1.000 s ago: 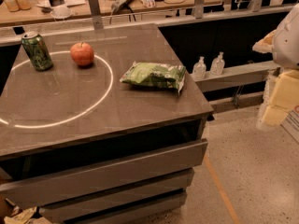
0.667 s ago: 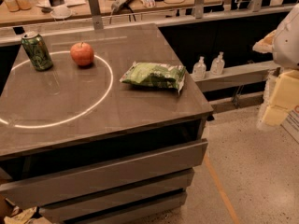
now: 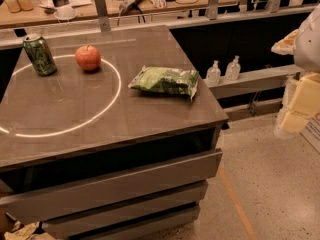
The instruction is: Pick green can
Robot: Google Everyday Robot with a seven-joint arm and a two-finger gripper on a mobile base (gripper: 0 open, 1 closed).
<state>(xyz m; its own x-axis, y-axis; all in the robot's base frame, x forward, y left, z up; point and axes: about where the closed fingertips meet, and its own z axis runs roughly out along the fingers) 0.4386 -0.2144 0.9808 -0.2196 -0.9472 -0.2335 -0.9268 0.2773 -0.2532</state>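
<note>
1. The green can (image 3: 40,55) stands upright in the upper left of the frame, near the far left corner of the grey bench (image 3: 100,134), at the edge of a white ring (image 3: 111,104) marked on its top.
2. A red apple (image 3: 88,58) sits near the can on its right, not touching it. A crinkly green snack bag (image 3: 165,80) lies flat toward the bench's right side.
3. The claw (image 3: 300,104) hangs at the right edge of the frame, off the bench and well apart from the can (open or closed, one cannot tell).
</note>
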